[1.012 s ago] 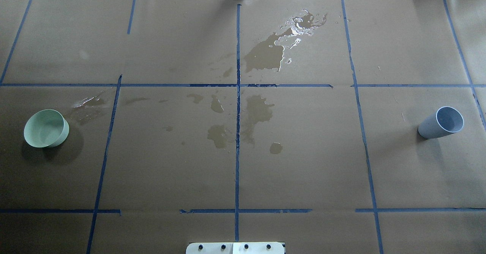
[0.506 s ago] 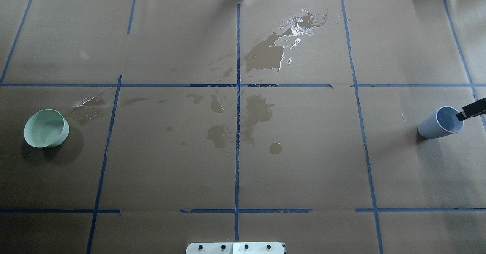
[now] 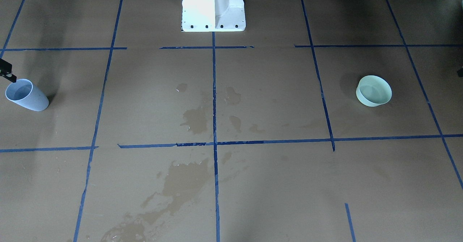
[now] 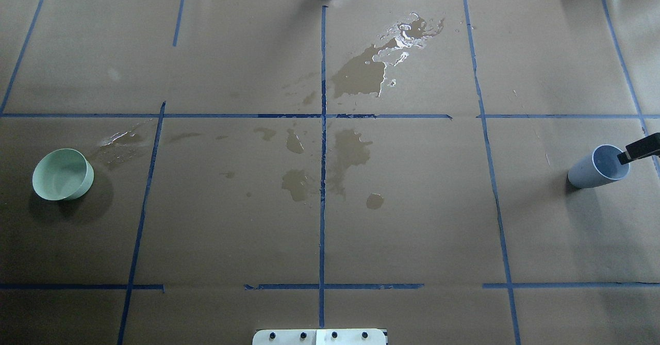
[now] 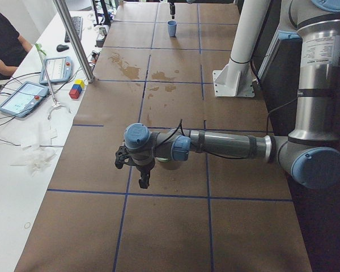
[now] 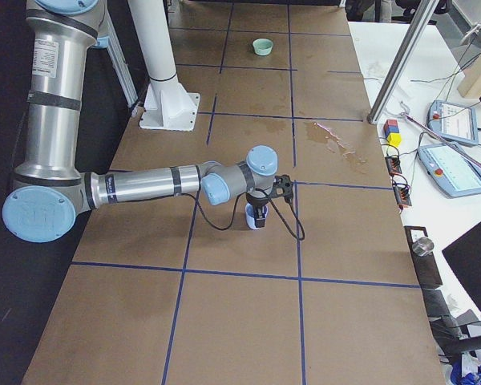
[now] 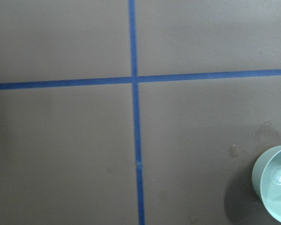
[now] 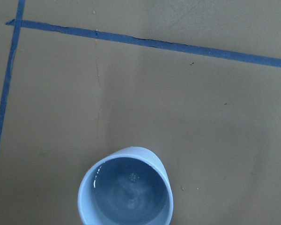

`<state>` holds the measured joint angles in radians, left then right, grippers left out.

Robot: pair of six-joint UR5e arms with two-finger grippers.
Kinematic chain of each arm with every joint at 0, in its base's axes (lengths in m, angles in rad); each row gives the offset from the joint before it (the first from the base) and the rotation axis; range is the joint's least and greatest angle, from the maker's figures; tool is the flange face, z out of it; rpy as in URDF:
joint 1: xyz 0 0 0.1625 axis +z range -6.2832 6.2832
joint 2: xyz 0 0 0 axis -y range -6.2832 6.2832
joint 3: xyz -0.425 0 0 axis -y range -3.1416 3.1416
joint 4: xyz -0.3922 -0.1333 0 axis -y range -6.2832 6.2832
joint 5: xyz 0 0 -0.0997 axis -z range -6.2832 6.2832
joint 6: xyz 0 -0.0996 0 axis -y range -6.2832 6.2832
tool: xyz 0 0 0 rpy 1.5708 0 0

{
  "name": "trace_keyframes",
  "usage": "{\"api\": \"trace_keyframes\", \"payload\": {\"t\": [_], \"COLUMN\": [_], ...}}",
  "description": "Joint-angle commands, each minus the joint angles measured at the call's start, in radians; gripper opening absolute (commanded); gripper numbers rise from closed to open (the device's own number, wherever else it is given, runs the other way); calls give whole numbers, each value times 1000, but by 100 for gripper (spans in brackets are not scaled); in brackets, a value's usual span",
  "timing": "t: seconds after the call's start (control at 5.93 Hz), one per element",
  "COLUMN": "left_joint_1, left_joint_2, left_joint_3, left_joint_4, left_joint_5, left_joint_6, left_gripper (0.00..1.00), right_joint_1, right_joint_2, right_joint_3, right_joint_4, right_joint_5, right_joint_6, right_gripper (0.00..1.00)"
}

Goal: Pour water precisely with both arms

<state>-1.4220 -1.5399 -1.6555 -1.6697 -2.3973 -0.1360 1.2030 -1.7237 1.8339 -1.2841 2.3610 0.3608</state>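
A blue-grey cup (image 4: 598, 167) stands at the table's right end. Water (image 8: 129, 194) shows in it as faint glints. A pale green bowl (image 4: 63, 174) stands at the left end, with a glint inside in the left wrist view (image 7: 277, 178). My right gripper (image 6: 259, 218) hangs just above the cup. Only one black finger (image 4: 638, 149) shows at the cup's rim, so I cannot tell whether it is open. My left gripper (image 5: 143, 182) points down beside the bowl (image 5: 169, 165), which the wrist partly hides. I cannot tell whether it is open.
Dark wet stains (image 4: 361, 71) (image 4: 350, 151) spread over the brown paper around the middle, with blue tape lines (image 4: 323, 180) across it. The white pedestal (image 3: 213, 7) stands at the robot's side. Tablets (image 5: 22, 97) and a metal pole (image 5: 73, 39) are on the operators' side.
A black finger of my right gripper has come in from the right edge to the blue cup's rim. The cup and the bowl have not moved.
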Motion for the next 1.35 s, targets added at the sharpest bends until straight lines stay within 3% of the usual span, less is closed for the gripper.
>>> {"api": "trace_keyframes", "payload": {"t": [0.0,0.17,0.51,0.84,1.01,1.18], "left_joint_1": [144,217,284,345,353,365], "left_joint_2": [1,1,0,-11,-13,-11], "left_joint_3": [13,11,100,123,129,129], "left_joint_4": [-192,-234,-354,-390,-390,-392], "left_joint_5": [6,6,7,7,6,6], "left_joint_6": [-287,-374,-389,-444,-444,-444], "left_gripper": [100,100,100,99,90,61], "right_joint_1": [4,4,13,13,13,13], "right_joint_2": [-11,-25,-49,-53,-53,-54], "right_joint_3": [25,45,74,74,79,79], "right_joint_4": [0,0,0,0,0,2], "right_joint_5": [-9,-40,-43,-43,-42,-43], "right_joint_6": [0,0,0,0,1,0], "right_gripper": [100,100,100,100,100,100]}}
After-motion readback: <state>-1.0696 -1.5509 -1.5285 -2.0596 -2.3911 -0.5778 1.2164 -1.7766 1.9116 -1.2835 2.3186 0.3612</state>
